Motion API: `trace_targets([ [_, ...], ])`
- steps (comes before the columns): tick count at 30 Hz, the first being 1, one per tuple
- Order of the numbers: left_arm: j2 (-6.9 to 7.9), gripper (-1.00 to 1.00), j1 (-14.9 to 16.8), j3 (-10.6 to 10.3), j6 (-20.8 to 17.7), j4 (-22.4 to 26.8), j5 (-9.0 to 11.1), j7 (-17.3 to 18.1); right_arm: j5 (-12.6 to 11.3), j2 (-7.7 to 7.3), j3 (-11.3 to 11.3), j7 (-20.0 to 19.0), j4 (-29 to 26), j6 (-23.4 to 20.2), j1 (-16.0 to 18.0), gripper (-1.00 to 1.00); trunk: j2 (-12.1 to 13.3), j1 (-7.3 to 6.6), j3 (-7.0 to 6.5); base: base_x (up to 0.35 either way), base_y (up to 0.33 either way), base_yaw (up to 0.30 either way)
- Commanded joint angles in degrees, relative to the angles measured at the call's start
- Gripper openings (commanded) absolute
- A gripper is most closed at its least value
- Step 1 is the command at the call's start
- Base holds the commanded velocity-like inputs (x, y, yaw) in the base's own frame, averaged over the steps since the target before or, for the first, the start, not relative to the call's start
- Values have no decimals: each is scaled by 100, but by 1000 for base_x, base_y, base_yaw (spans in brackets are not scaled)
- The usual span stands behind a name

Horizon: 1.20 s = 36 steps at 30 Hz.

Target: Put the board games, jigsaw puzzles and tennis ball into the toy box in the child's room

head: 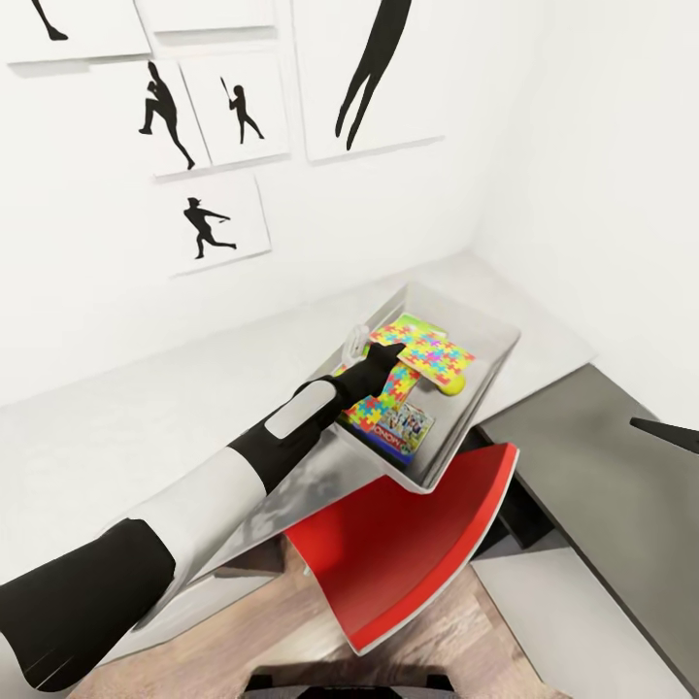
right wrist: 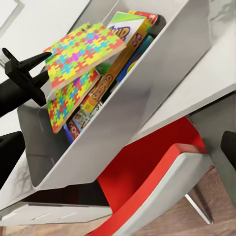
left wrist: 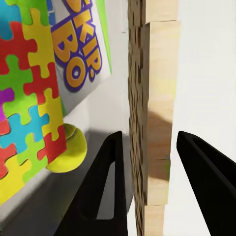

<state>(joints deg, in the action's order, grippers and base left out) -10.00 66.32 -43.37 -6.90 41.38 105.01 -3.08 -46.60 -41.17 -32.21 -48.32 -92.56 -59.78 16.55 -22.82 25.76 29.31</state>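
**Toys gathered in the toy box, left claw over it**

The toy box (head: 485, 374) is seen resting on the pale counter (head: 116, 427), its near corner jutting past the counter edge above the red-seated chair (head: 408, 544). Inside it, two jigsaw puzzles (right wrist: 81, 51) are stacked tilted, one over the other. Beside them the Skip-Bo box (left wrist: 81, 54) is leaned, and the Monopoly box (head: 403, 432) is lodged at the near end of the toy box, under the lower puzzle. The tennis ball (left wrist: 69, 150) is tucked beneath the upper puzzle's edge, touching it.

The left claw (left wrist: 147, 191) is held over the toy box's left side, its two black fingers (left wrist: 105, 187) spread apart on either side of a pale upright edge with a wood-like grain, not gripping it. What that edge belongs to cannot be told.

Of the right claw, a dark finger tip (right wrist: 228, 147) is glimpsed beside the chair; whether it is wide or narrow cannot be told.
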Motion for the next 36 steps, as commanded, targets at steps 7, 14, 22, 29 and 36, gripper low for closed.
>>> trace_targets([
  [7,0,-100,9,-9,85,2,28,-29,26,0,-4,-43,1,-22,1,100,-10,3,74,0,0,0],
  [14,0,-100,12,-13,116,2,1,-26,21,3,-4,-46,1,-22,-2,100,-10,3,140,0,0,0],
  [22,0,-100,20,-11,118,2,-13,-26,20,4,-4,-50,1,-22,-3,100,-10,3,214,0,0,0],
  [29,0,-100,21,-6,119,2,-5,-26,19,4,-4,-54,1,-22,-3,100,-10,3,280,0,0,0],
  [36,0,-100,19,0,117,2,42,-26,19,4,-4,-55,1,-22,-3,100,-10,3,345,0,0,0],
])
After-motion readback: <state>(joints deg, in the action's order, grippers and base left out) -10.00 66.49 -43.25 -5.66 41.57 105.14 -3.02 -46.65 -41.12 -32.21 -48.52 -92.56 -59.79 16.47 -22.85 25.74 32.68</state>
